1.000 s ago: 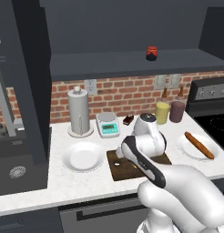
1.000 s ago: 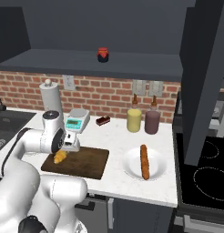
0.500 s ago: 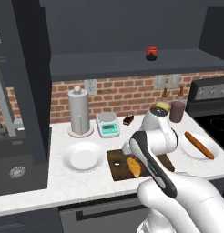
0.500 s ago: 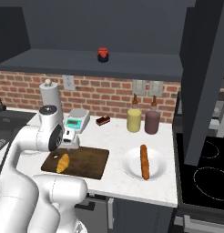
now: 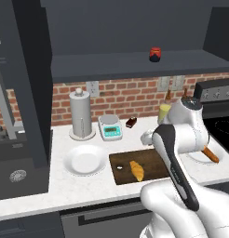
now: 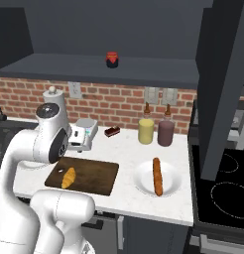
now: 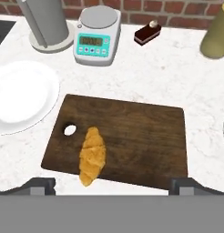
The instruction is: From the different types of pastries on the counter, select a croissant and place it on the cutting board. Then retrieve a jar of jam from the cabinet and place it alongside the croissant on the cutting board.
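Croissant (image 7: pixel 92 157) lies on board (image 7: pixel 145 132), beside its hole, so half done. Gripper (image 7: pixel 113 185) above board, jaws spread, empty. Jam jar (image 5: pixel 155 54) on cabinet shelf (image 5: pixel 111 65) above board: you fetch next.

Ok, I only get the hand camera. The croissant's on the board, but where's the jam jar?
Observer: The jar of jam stands up on the cabinet shelf, high above the counter.
Operator: And the plate peeking in on my right, what's on it?
Observer: A long brown bread stick lies on that white plate, right of the cutting board.
Operator: Anything beside the yellow tub?
Observer: A maroon canister stands just right of it, by the brick wall.
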